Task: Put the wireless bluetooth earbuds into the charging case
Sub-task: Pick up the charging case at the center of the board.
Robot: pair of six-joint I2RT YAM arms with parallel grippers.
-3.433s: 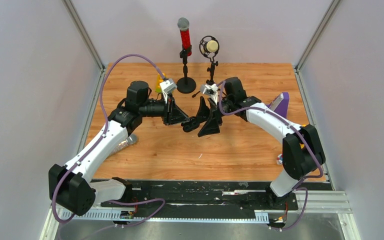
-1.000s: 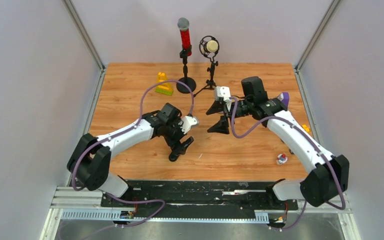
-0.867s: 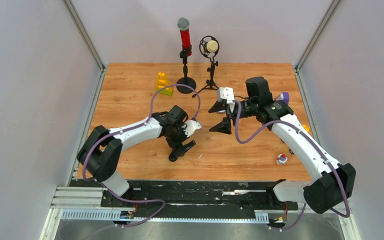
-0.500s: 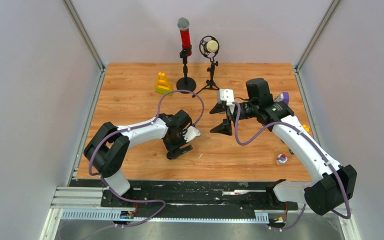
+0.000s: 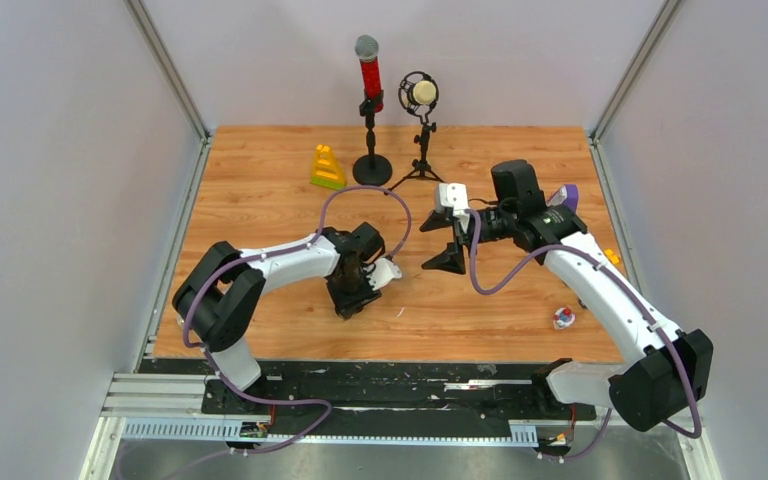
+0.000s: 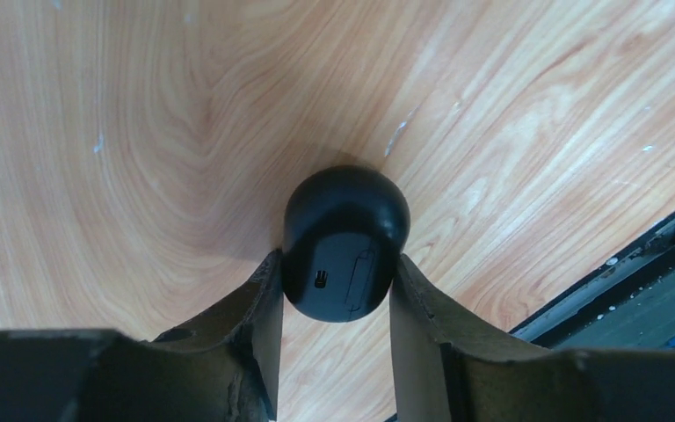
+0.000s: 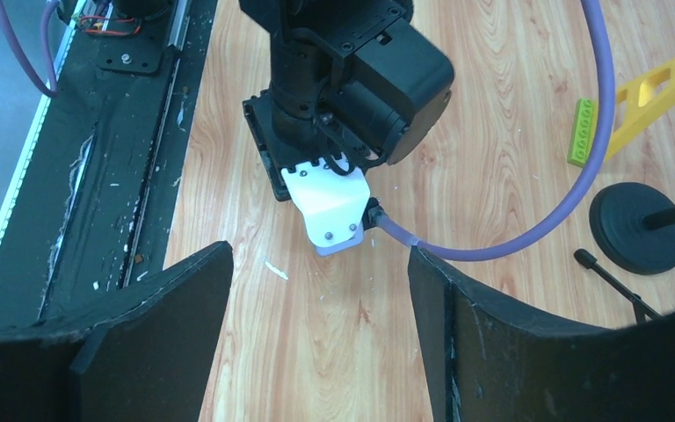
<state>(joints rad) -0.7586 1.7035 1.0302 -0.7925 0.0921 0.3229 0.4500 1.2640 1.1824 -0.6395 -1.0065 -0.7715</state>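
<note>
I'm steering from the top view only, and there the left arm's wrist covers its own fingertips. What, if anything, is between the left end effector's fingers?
Observer: A black rounded case. The left wrist view shows it lying on the table inside the left end effector.
Operator: Are the fingers on it?
Observer: Yes, both fingers touch its sides.
Operator: Is the right one carrying anything?
Observer: No. The right wrist view shows the right end effector open and empty, facing the left arm.
</note>
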